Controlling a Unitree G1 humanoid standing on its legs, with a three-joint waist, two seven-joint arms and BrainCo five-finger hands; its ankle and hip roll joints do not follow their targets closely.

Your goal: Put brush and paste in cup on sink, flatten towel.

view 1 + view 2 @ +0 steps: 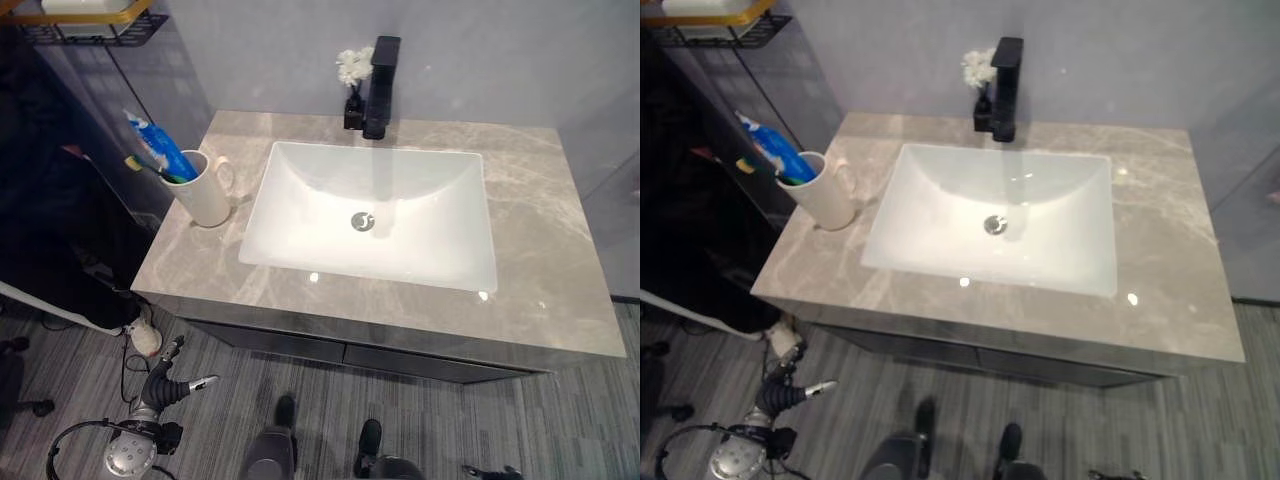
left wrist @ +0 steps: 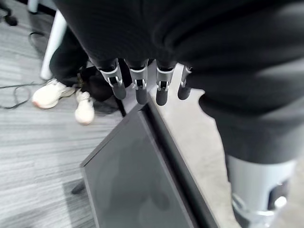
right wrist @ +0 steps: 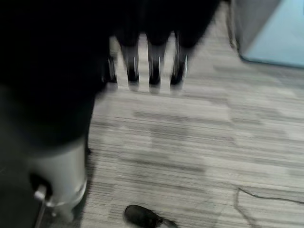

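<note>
A white cup (image 1: 208, 196) stands on the left end of the grey marble countertop (image 1: 560, 270). A blue toothpaste tube (image 1: 160, 147) and a toothbrush (image 1: 146, 165) stick out of it, leaning left. My left hand (image 1: 172, 385) hangs low in front of the counter's left corner. In the left wrist view its fingers (image 2: 137, 88) are relaxed over the dark cabinet front (image 2: 133, 180) and hold nothing. My right hand (image 3: 152, 66) hangs over the grey floor, fingers straight and holding nothing.
A white basin (image 1: 300, 180) is sunk into the middle of the counter, with a black faucet (image 1: 381, 85) and a small flower vase (image 1: 352, 80) behind it. A wire shelf (image 1: 90, 25) hangs at the upper left. A person's white shoes (image 2: 52, 92) stand by the counter's left end.
</note>
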